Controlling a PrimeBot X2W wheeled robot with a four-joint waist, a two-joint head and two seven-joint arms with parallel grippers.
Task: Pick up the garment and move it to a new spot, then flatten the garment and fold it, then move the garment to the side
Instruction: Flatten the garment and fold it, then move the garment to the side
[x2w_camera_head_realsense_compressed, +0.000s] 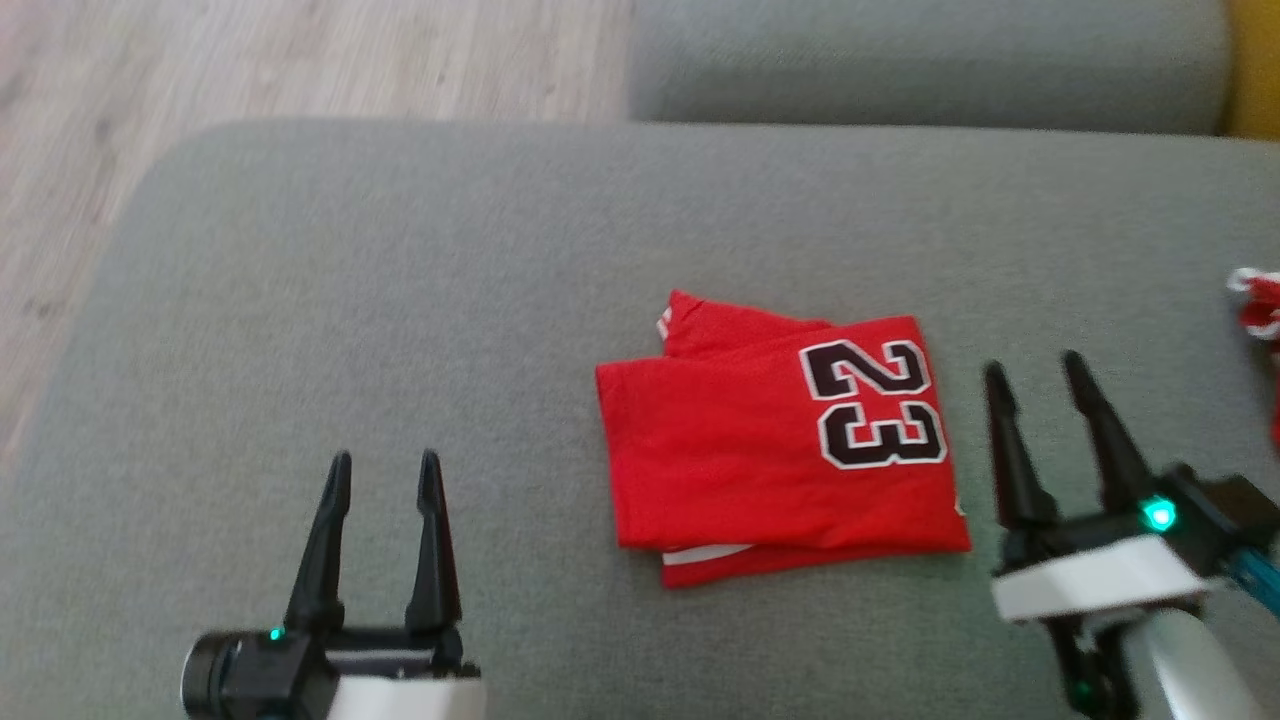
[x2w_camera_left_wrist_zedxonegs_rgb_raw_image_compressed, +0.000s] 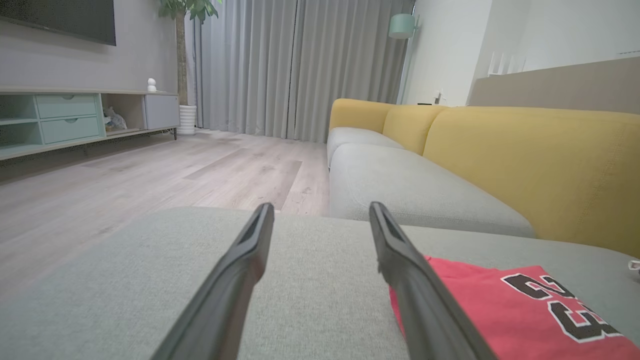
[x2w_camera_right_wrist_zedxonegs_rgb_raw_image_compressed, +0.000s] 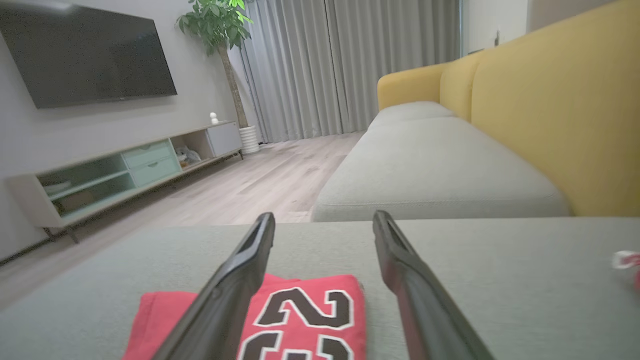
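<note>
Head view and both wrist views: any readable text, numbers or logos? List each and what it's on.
"23": black digits edged in white, on the folded red garment lying on the grey cushion.
Red-and-white item at the cushion's right edge: no text readable.
TV in the right wrist view: screen dark, no brand legible.

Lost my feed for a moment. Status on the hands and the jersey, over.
Left hand open, empty. Right hand open, empty, just right of jersey. Jersey folded, flat on grey cushion. Another red cloth far right, apart.
</note>
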